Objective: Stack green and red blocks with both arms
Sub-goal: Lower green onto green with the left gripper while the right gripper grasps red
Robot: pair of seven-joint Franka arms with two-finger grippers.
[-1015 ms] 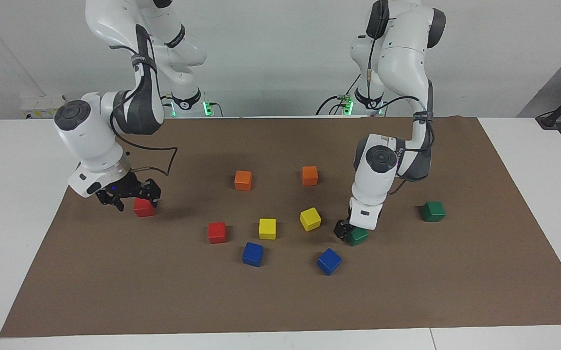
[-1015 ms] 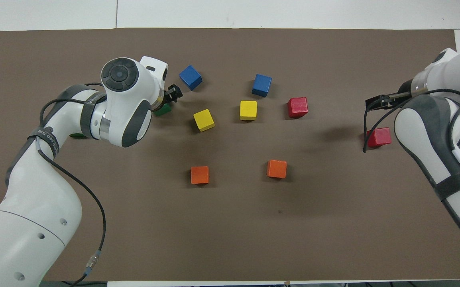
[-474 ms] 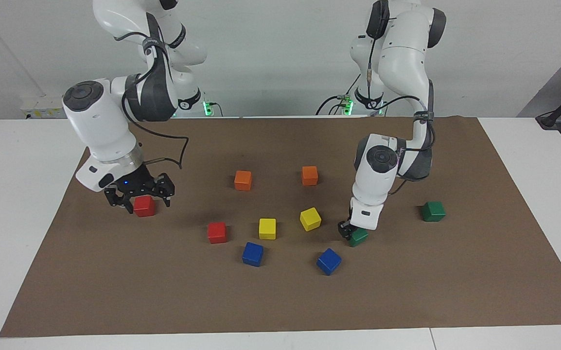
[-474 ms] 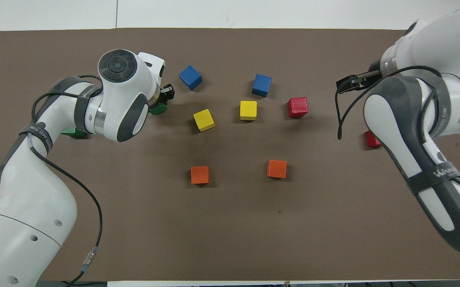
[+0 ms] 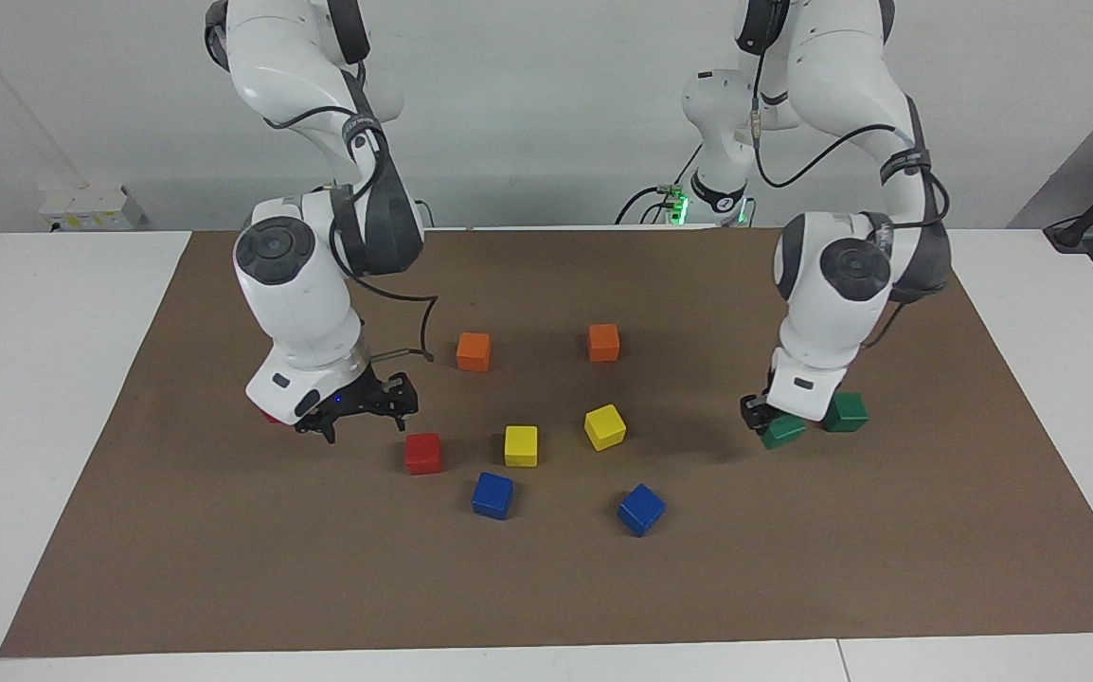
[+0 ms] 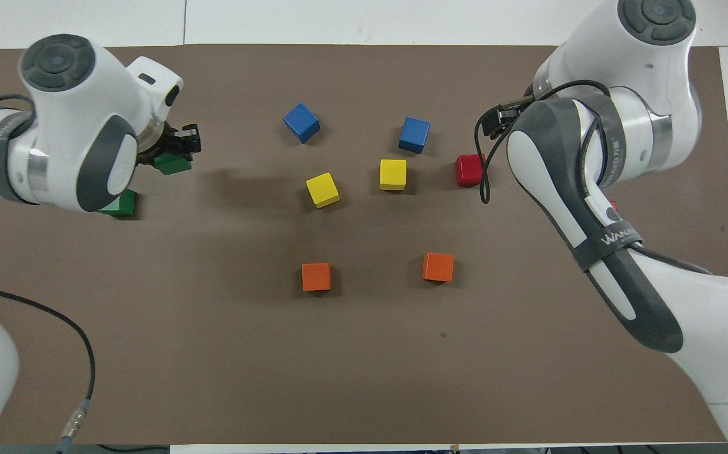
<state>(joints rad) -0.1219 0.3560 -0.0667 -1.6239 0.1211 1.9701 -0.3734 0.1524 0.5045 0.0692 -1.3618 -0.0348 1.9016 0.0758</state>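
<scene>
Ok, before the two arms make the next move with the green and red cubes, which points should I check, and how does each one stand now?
1. Left gripper shut on the small dark green matte cube: ok.
2. Held cube over the second dark green matte cube: not ok; it is beside it, toward the right arm's end.
3. Top of the second green cube free: ok.
4. Right gripper open and empty: ok.
5. Right gripper over the small bright red matte cube: not ok; it hangs beside it, over the brown mat.
6. Other red cube free to grasp: cannot tell; the right arm hides most of it.
</scene>
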